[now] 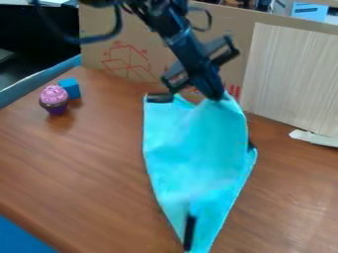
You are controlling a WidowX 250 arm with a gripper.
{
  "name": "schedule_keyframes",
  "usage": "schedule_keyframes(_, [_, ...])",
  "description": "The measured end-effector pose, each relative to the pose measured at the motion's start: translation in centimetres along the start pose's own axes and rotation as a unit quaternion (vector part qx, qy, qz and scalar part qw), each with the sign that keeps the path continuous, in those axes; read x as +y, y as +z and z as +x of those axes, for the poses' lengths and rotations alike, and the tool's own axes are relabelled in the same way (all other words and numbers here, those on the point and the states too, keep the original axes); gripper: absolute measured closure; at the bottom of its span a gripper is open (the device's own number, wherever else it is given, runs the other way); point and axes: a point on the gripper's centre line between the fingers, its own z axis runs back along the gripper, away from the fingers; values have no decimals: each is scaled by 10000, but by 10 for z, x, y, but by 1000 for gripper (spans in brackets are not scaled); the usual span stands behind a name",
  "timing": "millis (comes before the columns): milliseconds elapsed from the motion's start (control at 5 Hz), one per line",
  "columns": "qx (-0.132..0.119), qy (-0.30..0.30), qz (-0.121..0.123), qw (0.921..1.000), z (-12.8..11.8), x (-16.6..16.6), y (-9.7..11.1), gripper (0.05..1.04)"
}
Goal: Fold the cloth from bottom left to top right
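My gripper [212, 95] hangs in the upper middle of the camera view, shut on the top edge of the turquoise cloth [194, 143]. From there the cloth drapes down toward the camera, its right part bulging in a raised curve. It narrows to a point at the bottom edge of the view. Black patches show at its upper left corner, its right edge and near its lower tip. How much of the cloth touches the table is hard to tell.
A toy cupcake with pink icing [54, 99] and a blue block [70, 88] stand at the left on the brown table [79, 168]. Behind are a cardboard wall [231, 49] and a pale wood-grain panel [290, 79]. A white scrap [314, 138] lies at the right.
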Motion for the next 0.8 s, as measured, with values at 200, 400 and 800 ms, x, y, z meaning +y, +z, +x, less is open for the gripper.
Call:
schedule_keyframes(200, [-37,25,237,9997,4,6,-16,876])
schedule_keyframes(400, [-70,91,269,9996,5,8,-18,604])
schedule_keyframes(800, [215,245,258,9991,-3,5,-16,89])
